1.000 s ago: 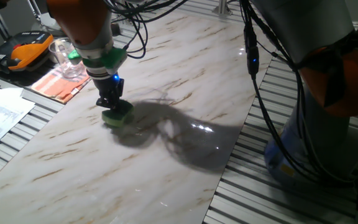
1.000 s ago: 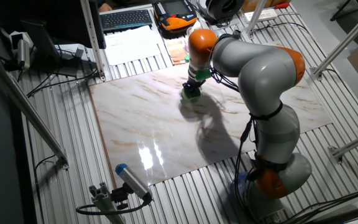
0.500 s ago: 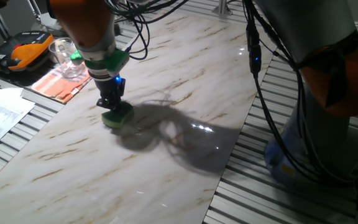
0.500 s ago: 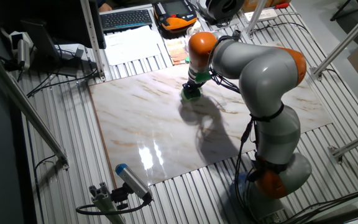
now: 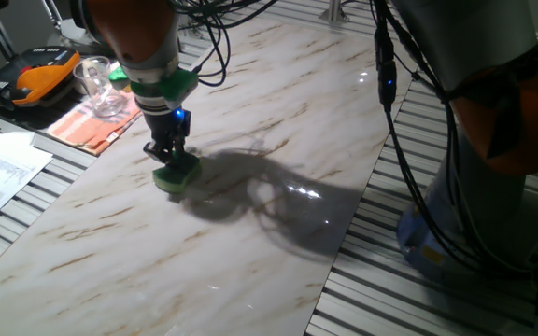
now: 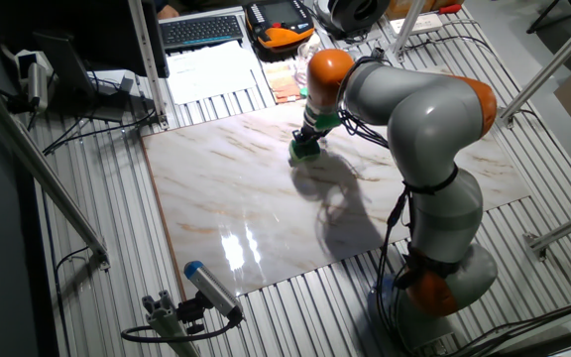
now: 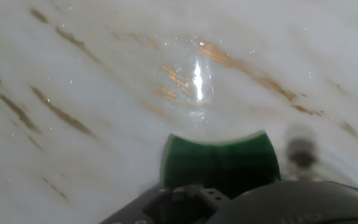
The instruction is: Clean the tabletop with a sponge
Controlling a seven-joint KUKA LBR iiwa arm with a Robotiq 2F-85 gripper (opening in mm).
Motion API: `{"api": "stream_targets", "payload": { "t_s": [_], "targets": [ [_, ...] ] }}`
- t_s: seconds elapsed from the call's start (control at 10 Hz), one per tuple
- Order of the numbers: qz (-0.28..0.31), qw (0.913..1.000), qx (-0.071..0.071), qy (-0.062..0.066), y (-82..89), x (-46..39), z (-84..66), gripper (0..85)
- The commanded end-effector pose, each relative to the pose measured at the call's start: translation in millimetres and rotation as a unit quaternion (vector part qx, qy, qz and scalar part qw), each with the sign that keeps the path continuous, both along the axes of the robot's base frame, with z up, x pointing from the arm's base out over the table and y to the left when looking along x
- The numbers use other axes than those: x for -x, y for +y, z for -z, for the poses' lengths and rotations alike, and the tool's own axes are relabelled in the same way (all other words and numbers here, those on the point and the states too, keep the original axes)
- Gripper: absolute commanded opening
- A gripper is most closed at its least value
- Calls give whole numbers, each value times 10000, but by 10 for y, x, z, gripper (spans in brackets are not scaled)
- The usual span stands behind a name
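Hand view: sponge [image 7: 219, 163] sits straight under the fingers, flat on the marble.

From where I stand, the gripper [image 5: 169, 155] is letting go of the sponge [image 5: 176, 175] from above, leaving it onto the tabletop [image 5: 250, 112] near the edge beside a glass [image 5: 94, 82] and an orange cloth [image 5: 92, 124]. Most bare marble lies away from that edge, toward the arm's base, so I'd judge the wipe must run that way.

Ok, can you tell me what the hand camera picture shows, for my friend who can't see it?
A small dark green sponge with a curved edge sits flat on the glossy white marble-look tabletop with thin brown veins, being released by the robot's black end effector at the bottom of the picture. A bright light glints on the marble just past the sponge.
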State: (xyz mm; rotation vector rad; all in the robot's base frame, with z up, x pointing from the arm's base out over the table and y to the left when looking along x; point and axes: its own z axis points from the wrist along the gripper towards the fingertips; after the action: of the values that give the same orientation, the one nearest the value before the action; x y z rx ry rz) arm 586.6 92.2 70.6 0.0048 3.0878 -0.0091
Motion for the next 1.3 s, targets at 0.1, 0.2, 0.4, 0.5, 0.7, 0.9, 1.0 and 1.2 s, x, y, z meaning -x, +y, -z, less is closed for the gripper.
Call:
{"api": "stream_targets", "payload": {
  "t_s": [0.1,0.2,0.4,0.5,0.7,0.9,1.0,1.2],
  "targets": [
    [114,9999,16,20,35,-6,-35,510],
    [175,9998,23,66,69,-13,-71,680],
    [301,9994,97,124,166,-1,-181,680],
    [331,9993,95,154,196,16,-218,680],
    [315,9993,63,194,204,51,-251,510],
    [298,9994,41,194,179,64,-250,510],
    [297,9993,-6,211,169,70,-255,510],
    [228,9994,-5,250,150,80,-276,510]
  ]
}}
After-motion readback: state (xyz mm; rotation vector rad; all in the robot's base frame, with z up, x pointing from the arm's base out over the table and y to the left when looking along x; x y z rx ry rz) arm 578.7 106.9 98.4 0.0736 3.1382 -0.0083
